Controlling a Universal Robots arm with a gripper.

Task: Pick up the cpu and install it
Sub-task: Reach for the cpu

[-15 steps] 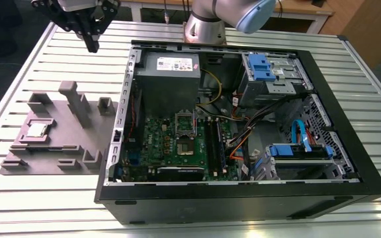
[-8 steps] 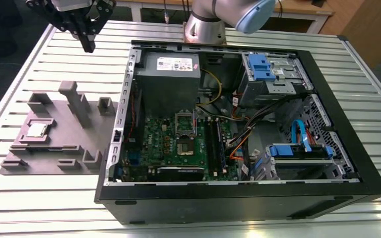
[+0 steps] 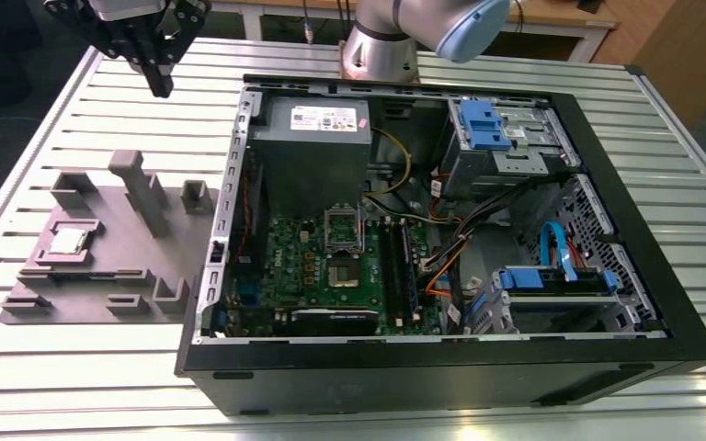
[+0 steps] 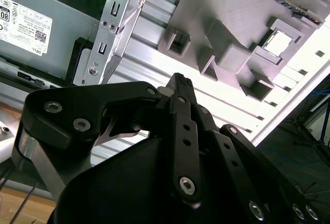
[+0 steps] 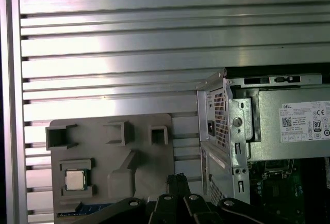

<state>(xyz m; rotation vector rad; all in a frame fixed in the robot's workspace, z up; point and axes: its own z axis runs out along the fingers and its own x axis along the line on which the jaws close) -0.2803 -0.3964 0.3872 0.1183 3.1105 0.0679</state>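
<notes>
The cpu (image 3: 69,241) is a small square chip with a silvery top, lying in a recess of the grey holder block (image 3: 120,262) on the exterior view's left. It shows in both wrist views, in the first (image 5: 76,179) and the second (image 4: 279,42). My gripper (image 3: 161,87) hangs high over the slatted table, beyond the block and well apart from the chip, fingers shut together with nothing between them. Its black fingertips (image 5: 175,178) meet at a single point (image 4: 180,81). The socket (image 3: 345,272) sits on the green motherboard inside the open case.
The black computer case (image 3: 647,303) lies open on the aluminium slatted table (image 3: 108,110). A grey power supply (image 3: 316,129), blue drive brackets (image 3: 478,124) and loose cables (image 3: 451,248) fill it. Grey posts (image 3: 129,179) rise from the holder block. The arm's base (image 3: 378,50) stands behind the case.
</notes>
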